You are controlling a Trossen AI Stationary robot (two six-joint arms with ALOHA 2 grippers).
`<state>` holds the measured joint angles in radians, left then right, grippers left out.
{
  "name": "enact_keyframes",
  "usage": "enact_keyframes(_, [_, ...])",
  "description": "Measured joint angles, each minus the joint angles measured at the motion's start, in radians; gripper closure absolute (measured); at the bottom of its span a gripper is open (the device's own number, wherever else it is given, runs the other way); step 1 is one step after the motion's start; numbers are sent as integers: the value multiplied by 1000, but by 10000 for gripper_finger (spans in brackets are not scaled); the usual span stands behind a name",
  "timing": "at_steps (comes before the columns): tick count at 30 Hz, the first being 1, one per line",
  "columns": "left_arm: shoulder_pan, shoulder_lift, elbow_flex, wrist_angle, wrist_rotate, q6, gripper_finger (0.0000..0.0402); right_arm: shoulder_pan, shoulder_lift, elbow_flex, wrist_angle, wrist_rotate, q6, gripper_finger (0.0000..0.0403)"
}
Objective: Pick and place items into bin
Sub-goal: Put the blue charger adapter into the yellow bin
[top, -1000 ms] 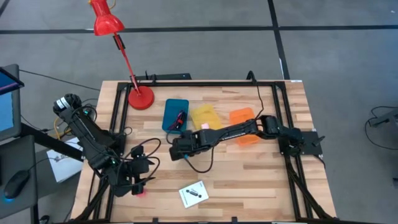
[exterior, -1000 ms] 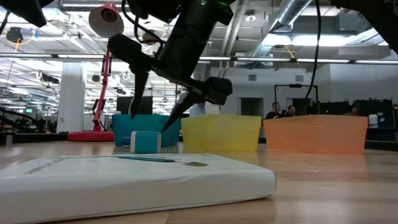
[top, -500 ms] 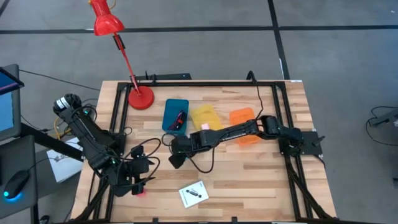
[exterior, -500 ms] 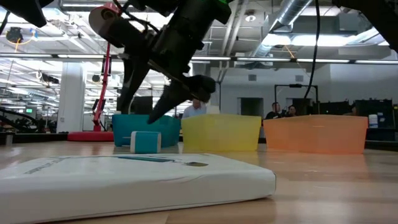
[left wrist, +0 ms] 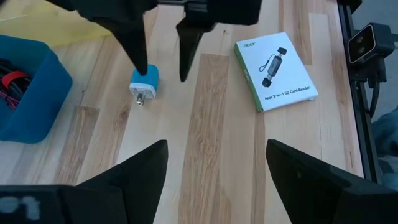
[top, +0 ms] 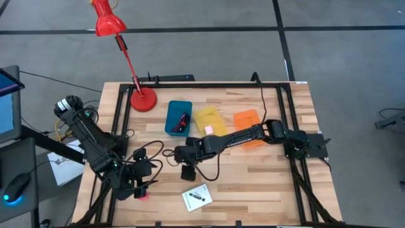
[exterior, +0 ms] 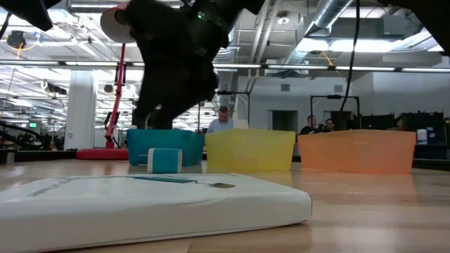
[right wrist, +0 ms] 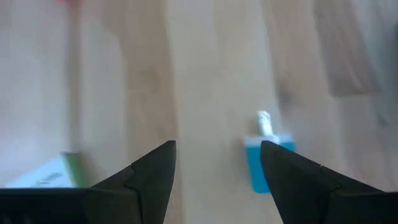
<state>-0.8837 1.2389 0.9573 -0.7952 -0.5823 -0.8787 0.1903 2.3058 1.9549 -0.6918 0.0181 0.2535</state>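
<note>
My right gripper [top: 188, 168] [right wrist: 217, 146] is open and points down over the table's middle, just above a light-blue plug-like block [left wrist: 144, 83] [right wrist: 264, 163] [exterior: 164, 160] that lies flat on the wood. One finger tip stands by the block's far end; touching or not, I cannot tell. A white card box with a black mark [top: 197, 197] [left wrist: 275, 71] lies flat near the near edge. My left gripper [top: 135, 185] [left wrist: 216, 146] waits open at the near left corner, next to a small pink piece [top: 144, 195]. The blue bin [top: 179, 117] holds a dark red cord [left wrist: 13, 81].
Three bins stand in a row behind the block: blue, yellow [top: 209, 120] with a pink block inside, and orange [top: 249, 126]. A red desk lamp [top: 143, 99] stands at the far left corner. A black frame rail [top: 283, 114] borders the table. Bare wood lies right of the card.
My right gripper has moved from beside the blue bin toward the table's near edge, ending over the light-blue block, still open. The block, the card and my left arm have stayed in place.
</note>
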Motion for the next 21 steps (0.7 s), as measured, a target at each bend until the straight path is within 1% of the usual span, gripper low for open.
enact_keyframes(5, [0,0,0,0,0,0,139,-11,8,0,-42,58,-3,175])
enact_keyframes(10, [0,0,0,0,0,0,139,-18,26,-2,-38,62,-50,175])
enact_keyframes(21, [0,0,0,0,0,0,139,-33,24,-1,-55,62,-45,175])
